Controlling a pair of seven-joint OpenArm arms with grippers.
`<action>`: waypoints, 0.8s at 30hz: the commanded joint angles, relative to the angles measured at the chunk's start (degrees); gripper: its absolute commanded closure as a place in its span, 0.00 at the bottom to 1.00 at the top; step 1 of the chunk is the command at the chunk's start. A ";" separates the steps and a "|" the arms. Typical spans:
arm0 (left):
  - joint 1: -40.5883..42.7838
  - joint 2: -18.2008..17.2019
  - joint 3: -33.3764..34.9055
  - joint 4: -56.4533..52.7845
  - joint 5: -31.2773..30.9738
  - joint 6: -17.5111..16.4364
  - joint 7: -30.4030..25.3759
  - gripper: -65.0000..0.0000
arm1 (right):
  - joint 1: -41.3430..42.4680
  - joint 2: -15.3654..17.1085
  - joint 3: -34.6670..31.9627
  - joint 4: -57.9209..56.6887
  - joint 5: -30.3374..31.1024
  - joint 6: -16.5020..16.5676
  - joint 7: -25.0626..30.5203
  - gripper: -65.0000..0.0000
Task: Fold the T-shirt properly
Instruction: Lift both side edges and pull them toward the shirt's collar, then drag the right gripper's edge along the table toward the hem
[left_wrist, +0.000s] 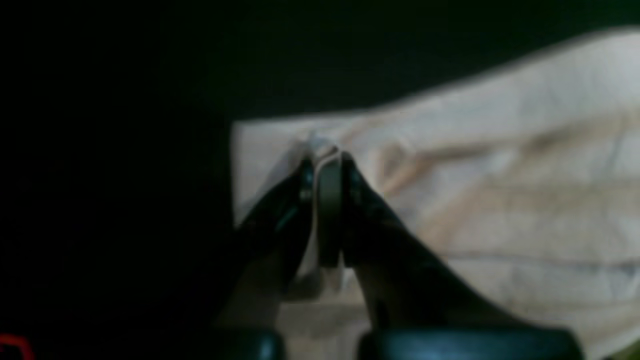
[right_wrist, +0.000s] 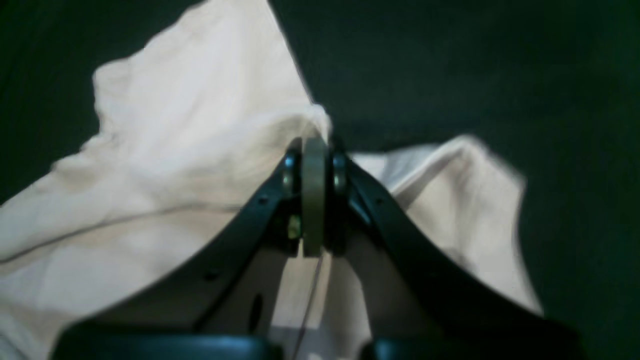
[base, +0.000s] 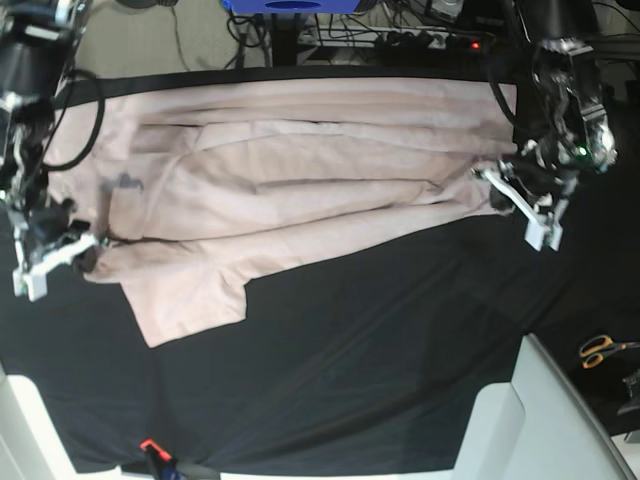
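Two fingers (left_wrist: 327, 160) pinching T-shirt (base: 300, 190) (soft, creased)

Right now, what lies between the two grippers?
In the base view only the pale pink cotton T-shirt spans from the left gripper to the right gripper; each is shut on its cloth.

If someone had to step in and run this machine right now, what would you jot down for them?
Left gripper: shut on the T-shirt, pinching one end edge.
Right gripper: shut on the T-shirt, pinching cloth at the opposite end near a sleeve.
T-shirt: stretched lengthwise between both arms on the black table cloth, already partly doubled over itself, one sleeve sticking out toward the table's near side.
Done: both ends gripped, first fold under way.
Left: lay it flat, tuck the sleeve in, finish the folds.
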 joint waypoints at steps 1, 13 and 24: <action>0.02 -0.94 -0.55 2.16 -0.58 0.14 -1.07 1.00 | 0.48 0.25 1.58 2.25 0.59 0.27 0.03 1.00; 0.90 -2.52 -0.81 4.97 -0.14 0.14 -0.89 1.00 | -4.00 1.56 5.10 4.88 0.33 0.36 -4.19 1.00; 4.85 -2.87 -0.72 5.32 -0.14 0.14 -0.98 1.00 | -6.29 2.97 5.10 4.97 0.33 0.36 -6.13 1.00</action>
